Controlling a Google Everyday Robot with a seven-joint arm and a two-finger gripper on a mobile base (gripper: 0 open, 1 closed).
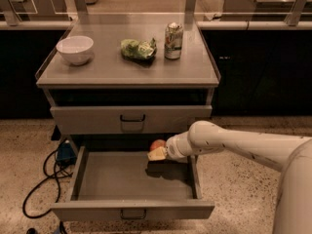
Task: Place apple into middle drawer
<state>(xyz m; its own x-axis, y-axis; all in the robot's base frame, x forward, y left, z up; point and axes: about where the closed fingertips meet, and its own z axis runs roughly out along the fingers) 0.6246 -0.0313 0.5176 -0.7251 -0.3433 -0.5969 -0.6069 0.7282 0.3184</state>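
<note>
since the apple (157, 144) is round, smooth and shiny, it should be firm and fairly weighty but slippery and easily bruised, so a hold across its widest girth seems safest, and that looks like where the gripper (157, 150) pinches it, its pale fingers (156, 155) closed against the fruit's lower side. the apple hangs over the back right part of the open middle drawer (97, 211), clear of its floor and just inside its right wall. being near-spherical it has no real long axis, and which way its stem points cannot be told.
</note>
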